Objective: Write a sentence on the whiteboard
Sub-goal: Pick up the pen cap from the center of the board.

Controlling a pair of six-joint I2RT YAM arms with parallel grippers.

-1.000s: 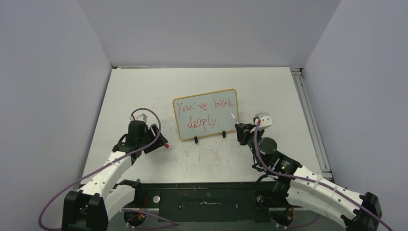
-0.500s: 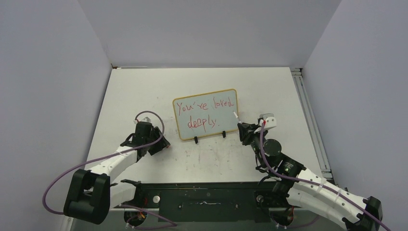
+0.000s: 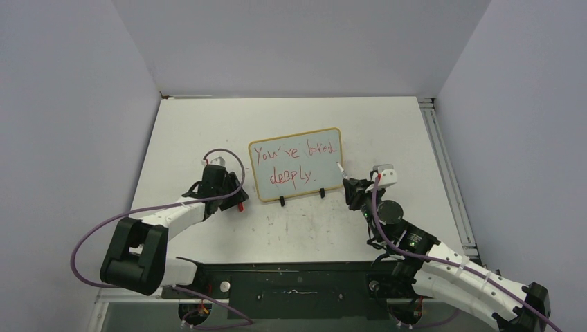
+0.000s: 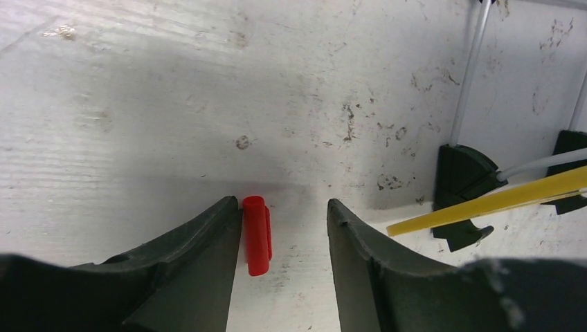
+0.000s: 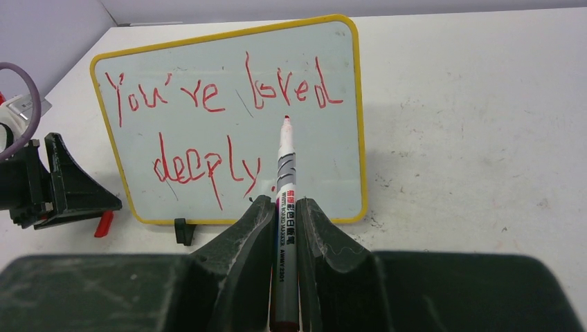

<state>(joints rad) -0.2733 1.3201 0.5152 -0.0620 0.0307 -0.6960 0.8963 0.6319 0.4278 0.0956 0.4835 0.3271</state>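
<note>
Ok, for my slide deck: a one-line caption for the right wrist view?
Right gripper clamps a marker pointed at the whiteboard, where the sentence reads "You're loved deeply".

The cap (image 3: pixel 240 207) lies on the table (image 3: pixel 394 131) left of the whiteboard (image 3: pixel 331 168), marker (image 5: pixel 285 173) right.

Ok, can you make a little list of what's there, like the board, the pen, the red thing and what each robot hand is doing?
whiteboard: stands upright on the table, yellowish frame
sentence: red, two lines, "You're loved" over "deeply."
marker: uncapped, red tip pointing at the whiteboard; touching or not, cannot tell
right gripper: shut on the marker
red cap: lies on the table, left of the whiteboard
left gripper: open, low over the table, one finger on each side of the red cap
</note>
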